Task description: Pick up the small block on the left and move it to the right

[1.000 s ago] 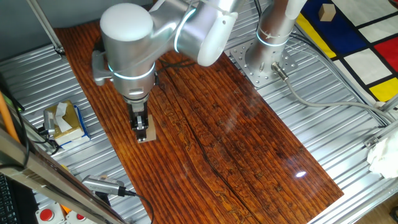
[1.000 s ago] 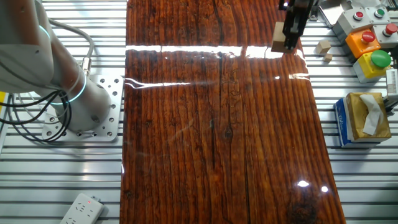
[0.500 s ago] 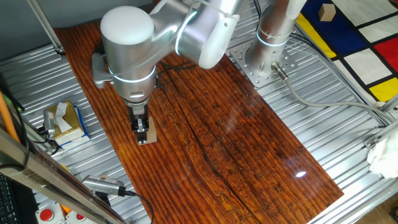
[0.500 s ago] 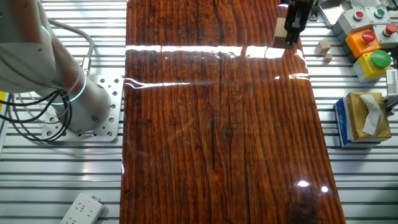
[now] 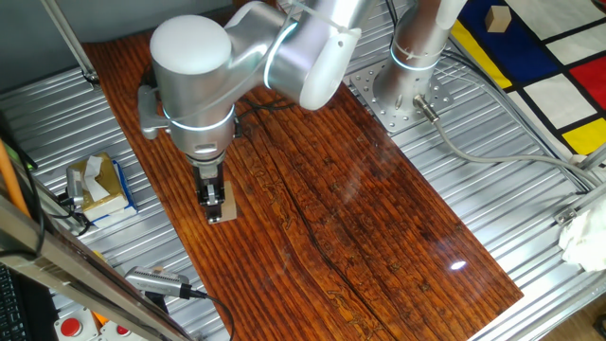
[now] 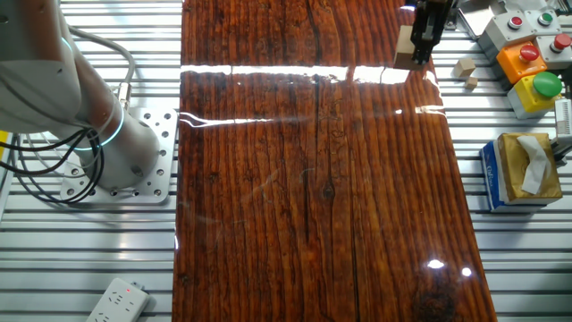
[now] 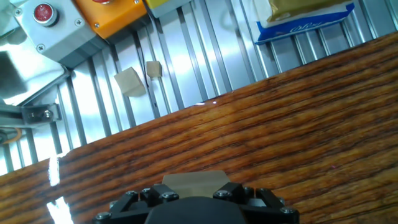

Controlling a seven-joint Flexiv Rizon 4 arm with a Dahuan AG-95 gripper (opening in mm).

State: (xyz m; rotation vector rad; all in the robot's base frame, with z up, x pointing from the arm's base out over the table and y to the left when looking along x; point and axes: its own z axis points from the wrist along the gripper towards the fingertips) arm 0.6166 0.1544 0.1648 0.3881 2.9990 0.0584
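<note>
The small block (image 5: 221, 210) is a light-tan wooden piece held in my gripper (image 5: 214, 199), which is shut on it over the left part of the dark wooden board (image 5: 322, 199). The other fixed view has the block (image 6: 405, 50) at the board's far right corner under the black fingers (image 6: 424, 27). In the hand view the block's flat top (image 7: 194, 181) shows between the two finger bases, with the gripper (image 7: 194, 191) closed on its sides. Whether the block touches the board cannot be told.
A yellow-and-blue tissue box (image 5: 99, 185) lies on the metal slats beside the board. Two loose wooden pieces (image 7: 129, 81) and button boxes (image 6: 527, 55) sit just past the board's edge. The arm's base (image 5: 407, 90) stands at the back, and a power strip (image 6: 116, 300) lies near it.
The gripper with the block has shifted slightly, upward in the other fixed view. It stays shut on the block.
</note>
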